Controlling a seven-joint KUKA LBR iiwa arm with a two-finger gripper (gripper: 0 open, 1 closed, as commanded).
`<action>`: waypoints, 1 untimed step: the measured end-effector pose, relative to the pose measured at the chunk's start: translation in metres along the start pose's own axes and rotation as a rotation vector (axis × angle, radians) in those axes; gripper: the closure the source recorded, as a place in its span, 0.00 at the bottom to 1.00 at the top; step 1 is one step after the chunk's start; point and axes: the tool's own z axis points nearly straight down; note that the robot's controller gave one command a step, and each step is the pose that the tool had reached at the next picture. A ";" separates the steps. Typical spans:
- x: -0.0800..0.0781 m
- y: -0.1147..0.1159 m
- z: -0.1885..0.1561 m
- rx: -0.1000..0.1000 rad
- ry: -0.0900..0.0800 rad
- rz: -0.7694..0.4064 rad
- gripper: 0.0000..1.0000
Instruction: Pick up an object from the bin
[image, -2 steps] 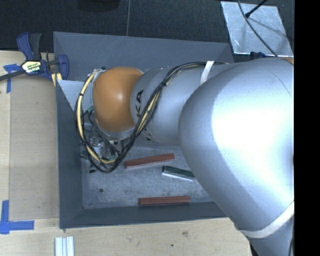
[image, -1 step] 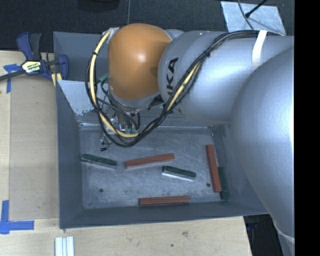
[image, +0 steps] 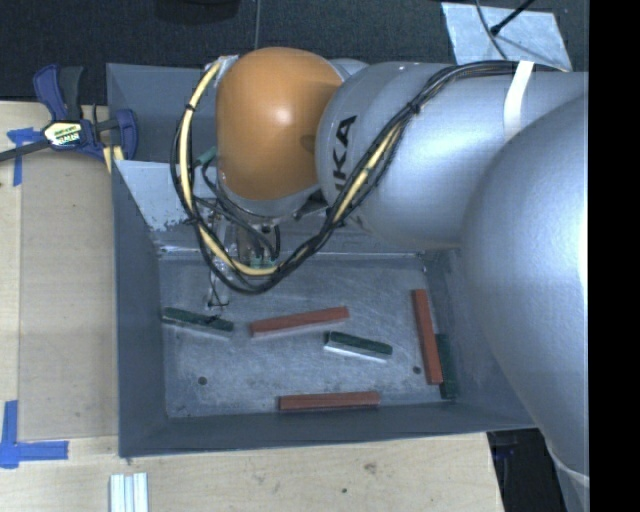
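Observation:
My gripper (image: 248, 243) hangs under the orange dome at the back left of the bin, wrapped in black and yellow cables. Just in front of it and below lies a dark green flat stick (image: 196, 320), flat on the bin floor near the left wall. To the right of that stick rests a red-brown flat stick (image: 299, 321), slightly slanted. A green stick with a pale edge (image: 357, 346) lies a little further right and toward the front.
Another red-brown stick (image: 329, 401) lies along the front wall. A third red-brown stick (image: 427, 335) runs along the right wall with a dark green piece (image: 444, 372) beside its near end. The arm covers the bin's back right.

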 end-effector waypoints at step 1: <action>-0.019 -0.019 -0.024 0.000 -0.005 -0.546 0.00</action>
